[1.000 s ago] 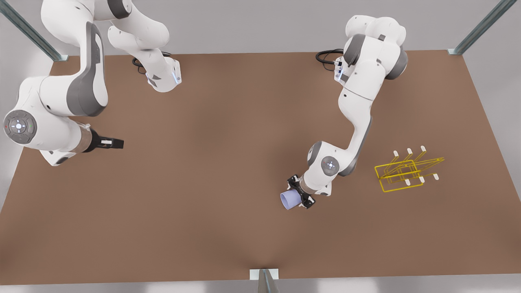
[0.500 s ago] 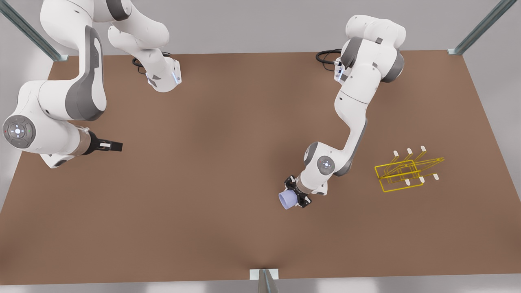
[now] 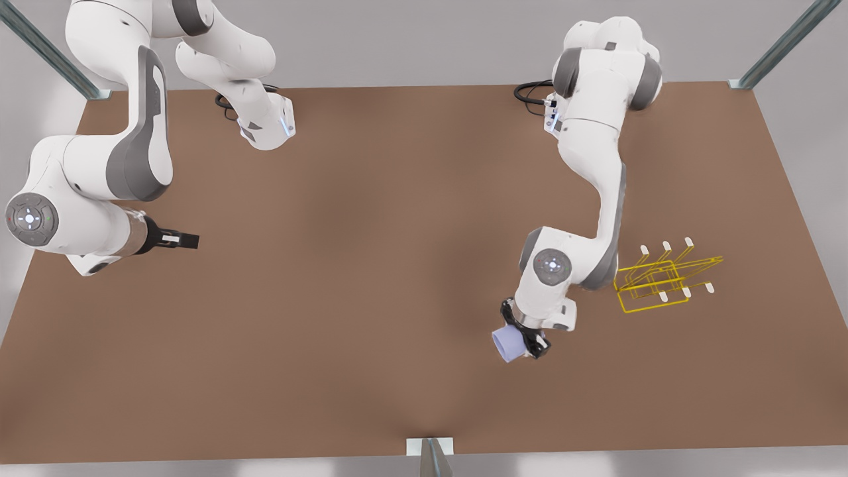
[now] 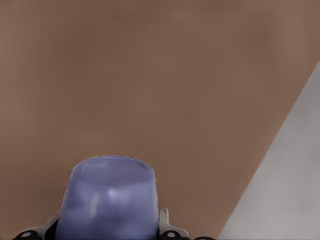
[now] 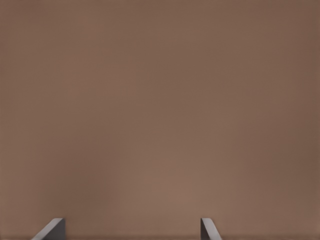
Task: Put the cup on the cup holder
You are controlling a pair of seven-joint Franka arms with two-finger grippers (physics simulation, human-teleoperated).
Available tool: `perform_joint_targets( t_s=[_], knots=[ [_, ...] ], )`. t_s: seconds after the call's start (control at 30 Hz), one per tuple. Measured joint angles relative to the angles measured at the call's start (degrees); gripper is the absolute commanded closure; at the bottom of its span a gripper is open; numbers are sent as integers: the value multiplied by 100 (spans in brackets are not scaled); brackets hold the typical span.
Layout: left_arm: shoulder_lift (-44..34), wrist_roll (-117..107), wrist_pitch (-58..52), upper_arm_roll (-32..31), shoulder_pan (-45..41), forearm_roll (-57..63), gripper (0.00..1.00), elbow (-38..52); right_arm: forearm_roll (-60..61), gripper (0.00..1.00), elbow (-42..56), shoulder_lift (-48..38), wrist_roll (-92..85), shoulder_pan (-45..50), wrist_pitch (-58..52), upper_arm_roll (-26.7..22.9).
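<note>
Left hand (image 3: 523, 339) grips cup (image 3: 507, 345), w/ holder (image 3: 662, 281) nearby; could snag prongs. Right hand (image 3: 177, 240) waits, fingers apart.

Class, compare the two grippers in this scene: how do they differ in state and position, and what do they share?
The left gripper is shut on the cup, near the cup holder; the right gripper is open, holds nothing and waits at the front view's left. Both hang above the brown table.

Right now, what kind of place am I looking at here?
Probably a simulated robot test bench: a bare brown table, metal frame posts at its corners, and two arms, the left gripper holding a cup near a yellow cup holder.
</note>
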Motion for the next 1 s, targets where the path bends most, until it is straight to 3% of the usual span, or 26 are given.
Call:
perform_joint_targets(
  t_s=[0.03, 0.13, 0.3, 0.37, 0.5, 0.63, 0.77, 1.0],
  knots=[
    [9, 98, -420, 862, -612, 290, 22, -128, 1, 0, 0, 0, 2, -15, 0, -1],
    [274, 378, -1383, 2108, -1483, 1723, 22, -665, 7, 0, 0, 0, 6, -31, 0, -1],
    [327, 838, -1949, 3688, -2684, 3715, 22, -1939, 6, 0, 0, 0, 11, -30, 0, -1],
    [325, 1094, -1965, 3962, -2820, 4223, 22, -2040, 5, 0, 0, 4, 13, -31, 0, -1],
    [489, 1598, -1994, 3945, -2769, 4803, 22, -2119, 3, 0, 0, 41, 16, -30, 0, -1],
    [590, 1971, -1989, 3617, -2144, 5021, 22, -2118, -4, 0, 0, 44, 19, -32, 0, -1],
    [610, 2210, -1948, 3015, -1444, 5238, 22, -2123, -47, 0, 0, 44, 20, -30, 0, -1],
    [612, 2243, -1909, 2396, -1099, 5323, 22, -2232, -118, 0, 0, 57, 20, -24, 0, 0]
  ],
)
